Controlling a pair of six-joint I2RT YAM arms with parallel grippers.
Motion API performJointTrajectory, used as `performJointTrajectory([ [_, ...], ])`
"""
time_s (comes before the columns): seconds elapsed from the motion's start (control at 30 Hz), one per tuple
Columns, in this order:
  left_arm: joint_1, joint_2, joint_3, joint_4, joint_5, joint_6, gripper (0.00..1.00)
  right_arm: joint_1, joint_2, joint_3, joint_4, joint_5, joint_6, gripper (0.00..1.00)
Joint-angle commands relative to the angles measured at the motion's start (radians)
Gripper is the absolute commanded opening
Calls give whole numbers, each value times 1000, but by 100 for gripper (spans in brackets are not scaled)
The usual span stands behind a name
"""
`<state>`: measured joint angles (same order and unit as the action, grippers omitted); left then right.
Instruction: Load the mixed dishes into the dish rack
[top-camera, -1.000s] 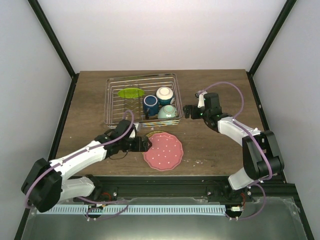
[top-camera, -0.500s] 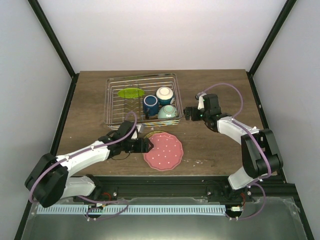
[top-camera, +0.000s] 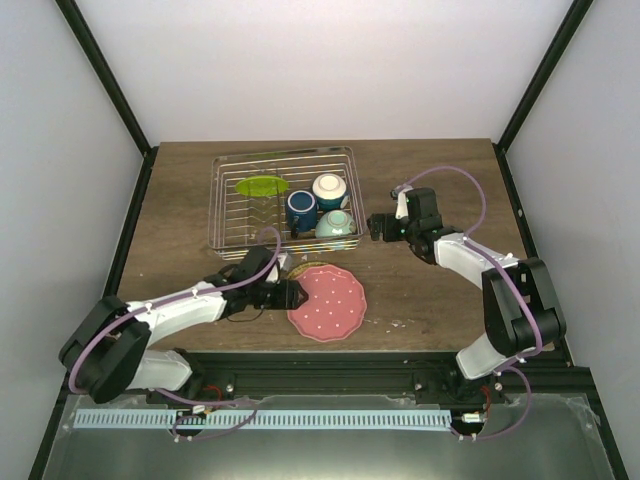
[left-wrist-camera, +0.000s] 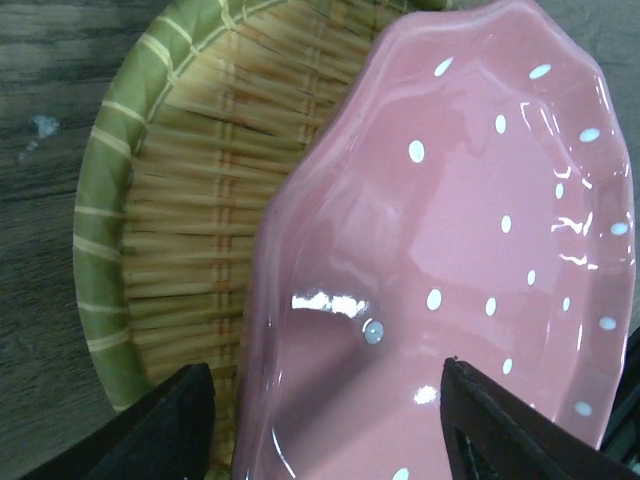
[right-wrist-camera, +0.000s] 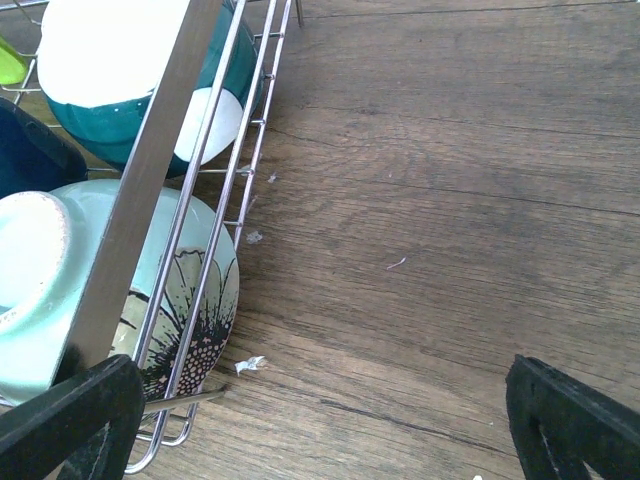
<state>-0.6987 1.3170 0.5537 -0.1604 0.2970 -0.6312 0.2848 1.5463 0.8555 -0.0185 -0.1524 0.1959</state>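
Left pincer (left-wrist-camera: 325, 372): your left pincer is partly open and closing, its fingers (left-wrist-camera: 180, 432) reaching either side of the pink scalloped plate (left-wrist-camera: 470, 250) at its near rim; it is gripping nothing
Pink scalloped plate: it is lying on the desk (top-camera: 430, 290) in front of the dish rack (top-camera: 283, 200), outside it, and is partly covering a woven mat (left-wrist-camera: 180, 200) with a green border
Plate contact: the plate's rim is between your left fingers, but you are not getting a view that shows whether the fingers are touching the plate, so I cannot tell
Right pincer (right-wrist-camera: 322, 370): your right pincer is hanging wide open over bare desk, just beside the rack's right wall, and is holding nothing
Lime-green plate (top-camera: 261, 185): it is lying in the far left part of the rack
Cream bowl (top-camera: 330, 188): it is sitting in the far right part of the rack, showing a teal band outside
Dark blue mug (top-camera: 301, 208): it is standing in the rack, just beside both bowls
Pale mint bowl (top-camera: 337, 222): it is resting tipped in the rack's near right corner, pressing against the wire wall
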Motion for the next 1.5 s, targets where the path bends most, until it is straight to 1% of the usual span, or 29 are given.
performJointTrajectory([
  [0.0, -4, 17, -22, 38, 10, -10, 60, -6, 12, 29, -3, 14, -6, 100],
  [0.1, -7, 18, -24, 38, 17, -8, 45, -6, 13, 30, -3, 14, -7, 100],
  [0.2, -6, 10, -25, 29, 18, -5, 34, -5, 13, 30, -3, 13, -7, 100],
  [0.63, -7, -59, -19, -7, 43, 13, 1, -5, 20, 32, -3, 13, -6, 100],
  [0.67, -7, -67, -17, -10, 46, 15, 0, -5, 20, 33, -3, 12, -7, 100],
  [0.9, -6, -111, 45, -114, 26, 67, 0, -5, 23, 36, -2, 13, -9, 100],
  [1.1, -6, -168, 88, -150, 0, 82, 0, -6, 30, 39, -4, 10, -8, 100],
  [1.33, 1, -181, 163, -239, -85, 140, 0, -5, 35, 43, -8, 10, -9, 100],
  [1.47, 4, -190, 216, -305, -168, 186, 0, -5, 37, 43, -6, 10, -10, 100],
])
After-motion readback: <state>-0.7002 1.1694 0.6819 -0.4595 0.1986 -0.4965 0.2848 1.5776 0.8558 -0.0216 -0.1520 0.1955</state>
